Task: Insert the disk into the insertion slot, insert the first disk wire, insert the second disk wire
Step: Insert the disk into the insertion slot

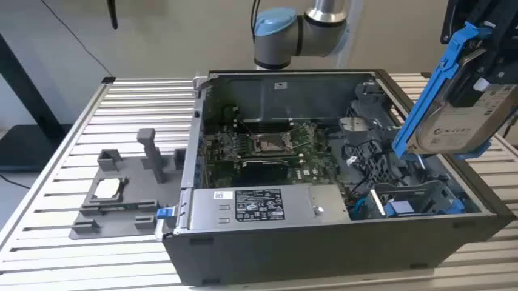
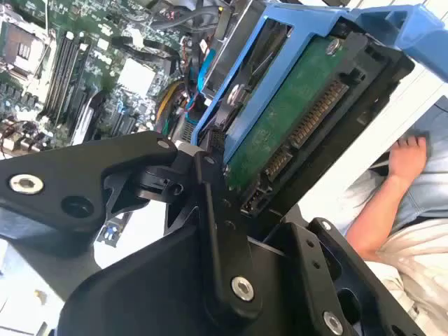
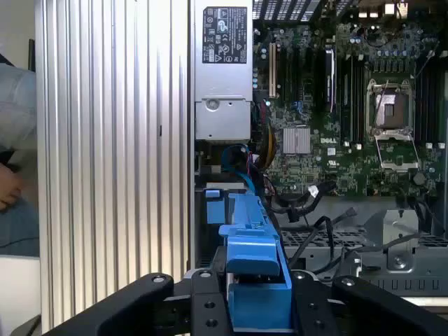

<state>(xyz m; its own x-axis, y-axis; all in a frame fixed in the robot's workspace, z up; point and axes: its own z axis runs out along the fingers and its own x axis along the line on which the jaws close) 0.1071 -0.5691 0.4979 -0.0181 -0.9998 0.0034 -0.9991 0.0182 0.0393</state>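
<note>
Inside the computer case (image 1: 324,254), against its near wall: a grey power-supply box (image 1: 259,206), and next to it, toward the exterior view's right, the insertion slot (image 1: 413,200) with blue tabs. Above that corner of the case, clear of the slot: the disk (image 1: 461,121) in its blue carrier (image 1: 433,79), steeply tilted, not yet inserted. Clamped at one end by the gripper (image 3: 253,290), black fingers (image 3: 203,297) closed on the carrier. Deeper inside the case, the green motherboard (image 1: 267,145). Beyond the case's far wall, the arm's blue-capped joint (image 1: 275,27).
</note>
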